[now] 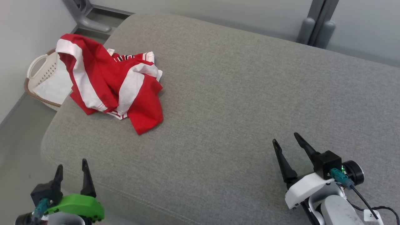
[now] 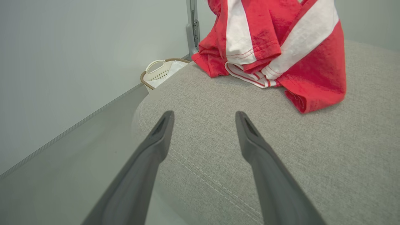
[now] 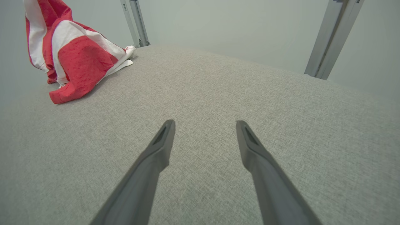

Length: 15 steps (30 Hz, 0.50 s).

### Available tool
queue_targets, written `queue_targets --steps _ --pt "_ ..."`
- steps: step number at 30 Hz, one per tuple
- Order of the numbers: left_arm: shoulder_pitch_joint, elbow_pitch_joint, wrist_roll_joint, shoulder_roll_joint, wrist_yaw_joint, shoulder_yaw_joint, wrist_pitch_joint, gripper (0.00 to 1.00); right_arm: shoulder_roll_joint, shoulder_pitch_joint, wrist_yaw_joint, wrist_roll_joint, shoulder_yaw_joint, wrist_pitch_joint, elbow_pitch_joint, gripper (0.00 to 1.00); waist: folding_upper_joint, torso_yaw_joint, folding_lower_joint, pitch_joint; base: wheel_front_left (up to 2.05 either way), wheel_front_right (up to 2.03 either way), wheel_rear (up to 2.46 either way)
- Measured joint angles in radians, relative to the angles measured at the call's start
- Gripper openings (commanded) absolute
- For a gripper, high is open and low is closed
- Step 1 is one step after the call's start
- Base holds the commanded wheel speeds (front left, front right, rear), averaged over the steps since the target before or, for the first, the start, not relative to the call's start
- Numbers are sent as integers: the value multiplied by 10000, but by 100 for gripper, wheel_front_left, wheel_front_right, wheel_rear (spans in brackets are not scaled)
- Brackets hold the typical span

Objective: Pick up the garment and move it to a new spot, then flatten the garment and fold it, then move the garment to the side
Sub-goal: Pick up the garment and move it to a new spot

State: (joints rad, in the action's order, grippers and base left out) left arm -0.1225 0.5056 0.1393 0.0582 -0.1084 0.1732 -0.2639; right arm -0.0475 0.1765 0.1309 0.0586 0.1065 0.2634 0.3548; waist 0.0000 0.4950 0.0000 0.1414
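1. At the far left, a pale laundry basket (image 1: 37, 67) stands on the floor just beside the corner of the grey cushion (image 1: 234, 93). The garment (image 1: 109, 84) sits right at that corner. I judge that a push or tug leftward could send it over the edge, towards the basket.
2. The left gripper (image 1: 72, 164) hovers at the cushion's near left edge, its jaws spread wide with nothing between them. It is the nearer of the two to the cloth. If it pinches only the topmost fold, the heap may come up as one loose layer, dragging the rest or slipping free.
3. The garment lies well apart from both grippers. A low approach could dig the fingertips into the soft upholstery and catch it along with the fabric.
4. The right gripper (image 1: 285, 137) hangs over the cushion's near right part, also wide apart and empty. If it crosses over to help, the two arms could crowd each other at the corner.
5. The garment is a red shirt with broad white stripes, crumpled into a heap.
   - Its left part stands up in a tall fold.
   - Its middle shows a striped trim.
   - Its right part lies flatter, with a red corner pointing towards the near edge.
   - It looks thin and limp.
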Motion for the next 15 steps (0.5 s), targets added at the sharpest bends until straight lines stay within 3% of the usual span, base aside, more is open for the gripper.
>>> queue_targets --steps 5,15 --pt "-1207 399 341 257 -157 242 0 100 -2 308 2 -382 -27 0 -46 100 0 -185 0 467 0 0 0" --pt "-4104 1490 629 1599 -194 -29 0 100 -125 938 2 -965 211 0 -146 100 0 -803 1 1689 0 0 0"
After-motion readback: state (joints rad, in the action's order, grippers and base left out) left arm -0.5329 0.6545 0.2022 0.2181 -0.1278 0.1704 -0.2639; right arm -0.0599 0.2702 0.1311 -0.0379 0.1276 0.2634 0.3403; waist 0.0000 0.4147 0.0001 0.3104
